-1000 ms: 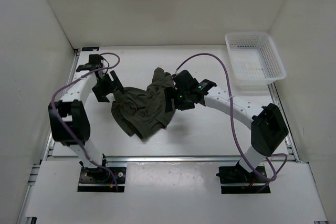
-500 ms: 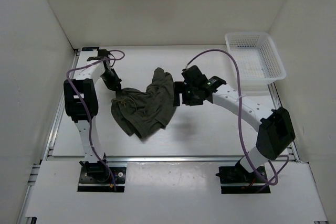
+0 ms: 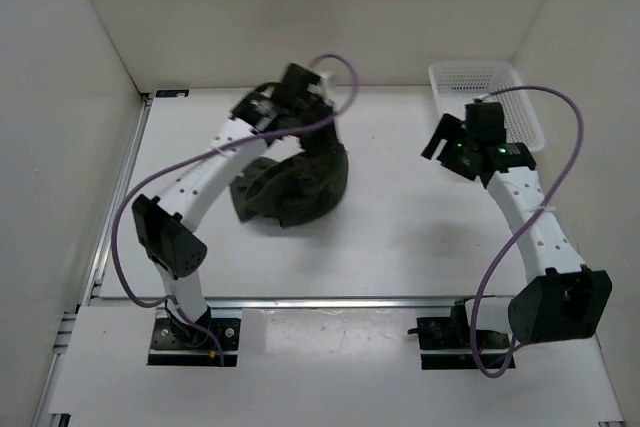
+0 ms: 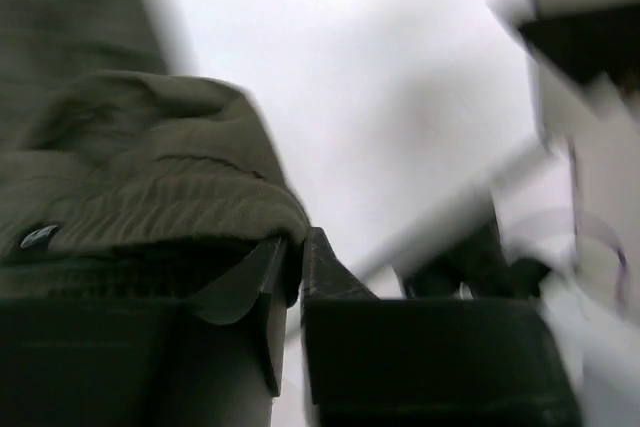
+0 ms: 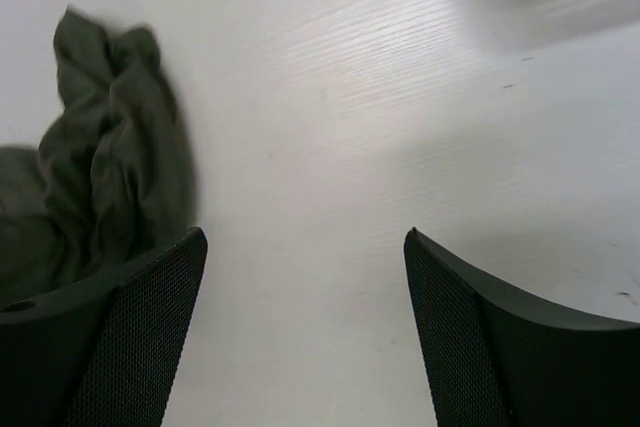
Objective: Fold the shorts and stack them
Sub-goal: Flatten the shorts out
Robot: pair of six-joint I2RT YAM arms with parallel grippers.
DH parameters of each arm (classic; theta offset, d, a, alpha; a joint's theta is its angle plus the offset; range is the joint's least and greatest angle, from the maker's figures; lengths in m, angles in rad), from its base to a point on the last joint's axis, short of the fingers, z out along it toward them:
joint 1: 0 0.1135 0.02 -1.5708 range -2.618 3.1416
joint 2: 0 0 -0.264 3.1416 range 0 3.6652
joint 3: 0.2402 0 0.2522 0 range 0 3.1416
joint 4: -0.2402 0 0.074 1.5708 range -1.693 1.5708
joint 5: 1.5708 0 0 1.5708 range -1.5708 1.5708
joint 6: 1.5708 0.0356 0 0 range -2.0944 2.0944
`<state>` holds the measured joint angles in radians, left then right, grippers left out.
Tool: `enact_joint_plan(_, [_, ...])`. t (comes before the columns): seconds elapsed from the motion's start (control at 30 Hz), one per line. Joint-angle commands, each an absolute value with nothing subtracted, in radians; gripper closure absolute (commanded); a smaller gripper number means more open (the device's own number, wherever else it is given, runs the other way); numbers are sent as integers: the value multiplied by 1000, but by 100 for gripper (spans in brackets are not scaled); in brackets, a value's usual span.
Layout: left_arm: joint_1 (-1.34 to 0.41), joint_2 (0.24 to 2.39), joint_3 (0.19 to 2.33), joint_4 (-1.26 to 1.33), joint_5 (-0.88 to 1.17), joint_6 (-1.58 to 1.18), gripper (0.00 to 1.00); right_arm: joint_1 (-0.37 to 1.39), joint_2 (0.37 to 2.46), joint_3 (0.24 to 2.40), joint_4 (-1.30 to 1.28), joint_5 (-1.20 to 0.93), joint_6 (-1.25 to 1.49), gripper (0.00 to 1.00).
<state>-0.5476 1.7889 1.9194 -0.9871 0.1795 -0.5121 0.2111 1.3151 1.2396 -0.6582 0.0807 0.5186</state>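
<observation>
The left gripper [image 4: 295,272] is pinched almost flat on a fold of the shorts [image 3: 295,182], near what looks like the ribbed waistband. Cloth is draped over 1 finger and pressed into the slit between the 2.

The step in hand, I think, is to pull this bundle open so it can be spread before any fold. To do it well, the arm should pull slowly and low over the table [image 3: 400,247]. The bite seems small, and soft cloth may slip out if it is jerked. It is better to drag the edge away from the heap until the legs come free than to raise the whole heap in the air. The right gripper [image 5: 305,237] stands wide and holds nothing. It would help if it takes a second corner, so that 2 points stretch the waistband.

The shorts lie crumpled in a heap at the middle of the table, towards the far side, and their far part rises up to the left gripper. They are well apart from the right gripper, off to its left. Bare table is under its fingers and the basket [image 3: 485,107] is near it.
</observation>
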Motion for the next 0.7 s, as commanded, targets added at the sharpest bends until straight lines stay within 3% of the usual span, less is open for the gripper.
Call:
enact_joint_plan(0.0, [-741, 1837, 1986, -1015, 355, -554, 80, 105, 1241, 1192, -676, 91, 523, 16])
enact_joint_plan(0.1, [-788, 1930, 2205, -1155, 332, -509, 48, 12, 1181, 1157, -676, 63, 512, 16])
enact_joint_plan(0.13, [-760, 1930, 2250, -1185, 306, -509, 31, -12, 1181, 1157, -676, 31, 500, 16])
enact_joint_plan(0.17, [-734, 1913, 2276, -1202, 281, -509, 0, -12, 1171, 1146, -676, 20, 500, 16])
enact_joint_plan(0.3, [-546, 1778, 2073, -1111, 301, -509, 0, 4, 1161, 1121, -676, -35, 480, 16])
enact_joint_plan(0.43, [-410, 1692, 1786, -1040, 273, -509, 14, 115, 1161, 1091, -676, -35, 443, 16])
enact_joint_plan(0.5, [-410, 1681, 1731, -1040, 273, -509, 14, 192, 1193, 1080, -689, -35, 452, 16])
enact_joint_plan(0.57, [-432, 1681, 1637, -1029, 273, -509, 5, 241, 1225, 1046, -689, -98, 471, 15])
enact_joint_plan(0.67, [-489, 1634, 1505, -999, 213, -518, 2, 271, 1273, 976, -674, -172, 506, 14])
